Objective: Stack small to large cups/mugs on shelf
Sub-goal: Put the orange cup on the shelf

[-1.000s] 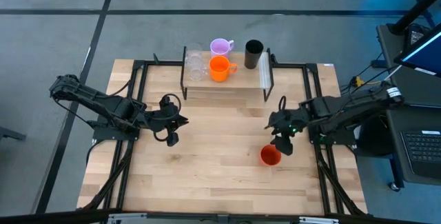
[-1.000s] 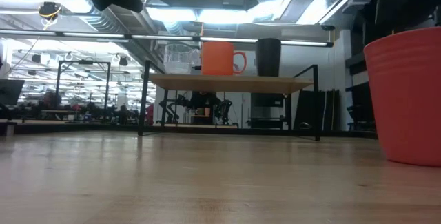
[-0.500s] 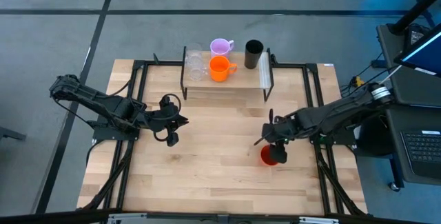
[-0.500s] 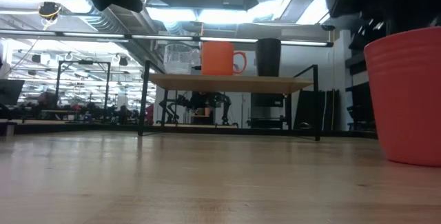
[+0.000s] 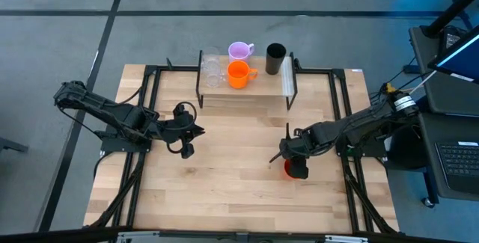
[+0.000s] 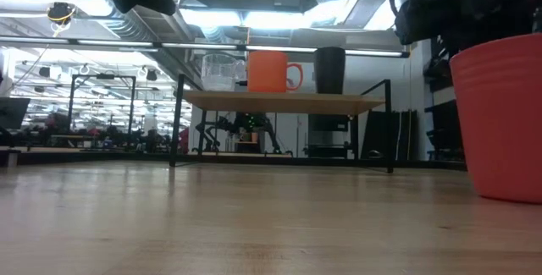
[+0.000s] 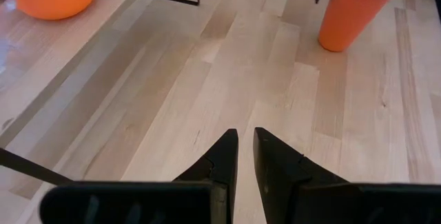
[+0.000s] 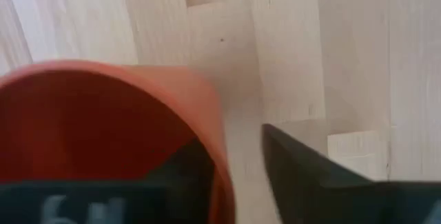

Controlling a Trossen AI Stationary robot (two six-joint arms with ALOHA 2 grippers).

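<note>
**Right tool astride the red cup's rim**

My right tool (image 5: 294, 158) is down over the red cup (image 5: 291, 170), which stands upright on the worktop (image 5: 232, 176) toward my right side, well apart from the shelf (image 5: 247, 86). In the right wrist view one finger is inside the cup (image 8: 103, 127) and the other finger (image 8: 310, 169) is outside its wall, so the rim sits between them. The fingers are parted with a gap on the outer side of the wall; I do not see them pressing it yet. From table height the cup (image 6: 500, 118) rests flat on the wood with my dark wrist just above and behind it.

My left tool (image 5: 187, 129) waits over the worktop's left half, its fingers (image 7: 224, 162) nearly together with only a narrow slit between them, holding nothing. Its view looks across bare wood to the red cup (image 7: 355, 10).

On the shelf stand the clear glasses (image 5: 212, 71), the orange mug (image 5: 239, 74) beside them, and the black cup (image 5: 275, 59) toward the end with the white strip (image 5: 287, 76). The lilac mug (image 5: 239, 50) sits at the shelf's far edge, behind the orange one.
</note>
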